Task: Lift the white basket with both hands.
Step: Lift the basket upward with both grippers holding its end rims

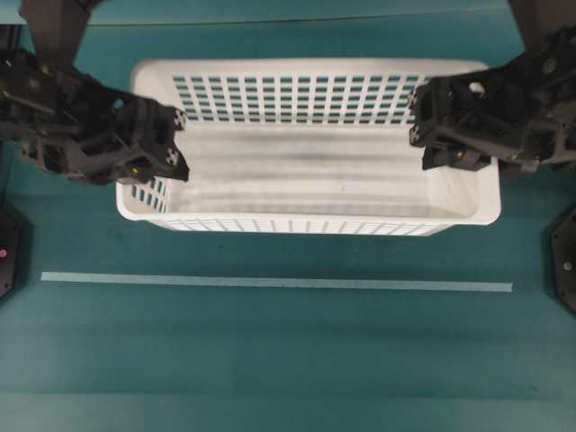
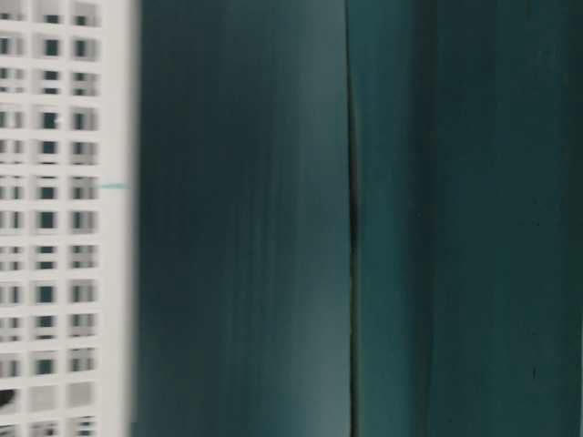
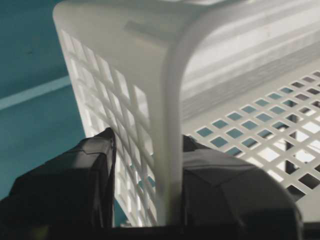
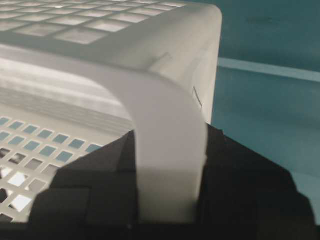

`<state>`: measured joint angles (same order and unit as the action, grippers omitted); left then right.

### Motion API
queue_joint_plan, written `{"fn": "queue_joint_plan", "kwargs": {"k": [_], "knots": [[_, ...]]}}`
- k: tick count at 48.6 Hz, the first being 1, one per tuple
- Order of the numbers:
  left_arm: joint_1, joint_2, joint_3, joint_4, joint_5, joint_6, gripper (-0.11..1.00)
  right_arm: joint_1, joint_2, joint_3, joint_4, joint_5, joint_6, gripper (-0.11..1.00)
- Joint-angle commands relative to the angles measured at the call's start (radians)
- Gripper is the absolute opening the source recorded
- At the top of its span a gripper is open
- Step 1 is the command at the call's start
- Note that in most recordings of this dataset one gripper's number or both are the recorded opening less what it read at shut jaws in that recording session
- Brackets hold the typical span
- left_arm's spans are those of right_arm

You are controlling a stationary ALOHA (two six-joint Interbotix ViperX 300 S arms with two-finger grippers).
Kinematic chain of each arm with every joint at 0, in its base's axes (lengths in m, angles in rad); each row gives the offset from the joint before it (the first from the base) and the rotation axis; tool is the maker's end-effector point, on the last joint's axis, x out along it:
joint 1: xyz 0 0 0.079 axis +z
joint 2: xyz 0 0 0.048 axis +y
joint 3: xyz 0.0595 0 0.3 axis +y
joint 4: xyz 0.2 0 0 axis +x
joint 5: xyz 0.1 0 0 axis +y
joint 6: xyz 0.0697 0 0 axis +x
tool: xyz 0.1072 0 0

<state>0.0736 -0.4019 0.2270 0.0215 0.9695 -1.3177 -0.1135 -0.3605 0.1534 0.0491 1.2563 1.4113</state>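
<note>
The white basket [image 1: 306, 219] sits across the middle of the overhead view, its slotted walls and solid floor showing, and nothing lies inside it. My left gripper [image 1: 167, 144] is shut on the basket's left end wall, one finger inside and one outside. The right gripper [image 1: 430, 135] is shut on the right end wall in the same way. In the left wrist view the rolled rim [image 3: 172, 125] runs down between the black fingers [image 3: 75, 185]. In the right wrist view the rim [image 4: 165, 150] is pinched tightly between the two fingers [image 4: 240, 185]. The table-level view shows a blurred slotted wall [image 2: 64, 218] at its left.
A pale tape line [image 1: 270, 282] crosses the teal table in front of the basket. Black arm bases stand at the left edge [image 1: 7, 252] and the right edge [image 1: 565, 270]. A dark seam [image 2: 351, 228] runs through the teal surface in the table-level view.
</note>
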Motion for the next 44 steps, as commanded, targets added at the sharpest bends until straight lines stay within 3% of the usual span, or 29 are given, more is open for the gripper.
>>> {"fn": "queue_joint_plan", "kwargs": {"k": [1,19,44], "knots": [[-0.018,-0.006,-0.114,0.005,-0.031,0.043,0.21,0.043,0.012,-0.084,0.008,-0.032,-0.069,0.19],[-0.052,-0.003,-0.272,0.005,0.020,0.051,0.21,0.092,0.020,-0.256,0.011,0.015,-0.084,0.19],[-0.058,0.018,-0.341,0.006,0.057,0.052,0.21,0.075,0.021,-0.304,0.017,0.031,-0.086,0.19]]}}
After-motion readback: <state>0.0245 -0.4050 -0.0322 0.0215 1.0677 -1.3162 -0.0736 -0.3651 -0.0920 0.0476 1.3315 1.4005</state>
